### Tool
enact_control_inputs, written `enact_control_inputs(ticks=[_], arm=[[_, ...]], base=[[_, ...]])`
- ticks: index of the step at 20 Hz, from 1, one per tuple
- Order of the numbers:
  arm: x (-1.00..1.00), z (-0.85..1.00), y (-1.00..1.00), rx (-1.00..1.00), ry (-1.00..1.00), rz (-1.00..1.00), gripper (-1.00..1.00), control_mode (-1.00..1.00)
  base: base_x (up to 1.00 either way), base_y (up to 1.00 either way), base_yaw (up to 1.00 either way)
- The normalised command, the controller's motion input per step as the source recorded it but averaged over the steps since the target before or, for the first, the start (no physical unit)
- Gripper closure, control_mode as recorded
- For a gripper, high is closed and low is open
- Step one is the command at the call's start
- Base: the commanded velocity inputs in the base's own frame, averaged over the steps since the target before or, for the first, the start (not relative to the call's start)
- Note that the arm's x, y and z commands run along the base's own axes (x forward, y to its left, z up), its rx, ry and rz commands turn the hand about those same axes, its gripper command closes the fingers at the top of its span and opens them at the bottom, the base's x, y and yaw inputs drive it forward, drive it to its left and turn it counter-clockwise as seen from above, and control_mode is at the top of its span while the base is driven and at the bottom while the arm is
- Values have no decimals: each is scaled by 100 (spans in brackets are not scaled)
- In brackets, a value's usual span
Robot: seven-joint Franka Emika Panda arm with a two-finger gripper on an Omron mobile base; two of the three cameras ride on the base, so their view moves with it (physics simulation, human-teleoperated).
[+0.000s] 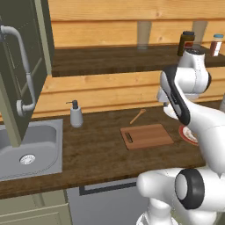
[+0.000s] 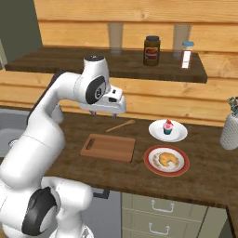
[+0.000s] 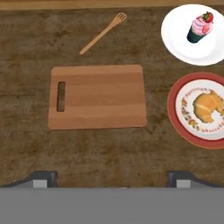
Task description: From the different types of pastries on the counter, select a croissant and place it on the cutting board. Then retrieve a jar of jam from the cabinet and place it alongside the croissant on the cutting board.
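Hand view: gripper (image 3: 112,179) spread wide, holding nothing, above the bare board (image 3: 97,96); croissant (image 3: 208,106) beside the board on a red-rimmed plate (image 3: 175,120).

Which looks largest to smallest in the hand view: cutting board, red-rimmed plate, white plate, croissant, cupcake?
1. cutting board
2. red-rimmed plate, cut off by the frame edge
3. white plate, also cut off, so these two are close
4. croissant
5. cupcake, similar to the croissant

My views are evenly bright and sharp, no glare; soft shadows sit under the shelf (image 2: 116,69) at twelve o'clock.
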Motion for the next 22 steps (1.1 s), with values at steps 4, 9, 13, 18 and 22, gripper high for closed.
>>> enact_control_inputs(ticks=[4,9,13,18,22], arm=[[0,-23,-99,0,8,-8,-100,-100],[-1,-43,-81,0,10,-28,-100,-100],[0,-50,-60,0,1,-30,-100,-100],[0,-35,-51,0,3,-26,-100,-100],[0,-31,-39,0,4,-11,-100,-100]], base=[[0,0,0],[0,0,0],[0,0,0],[0,0,0],[0,0,0]])
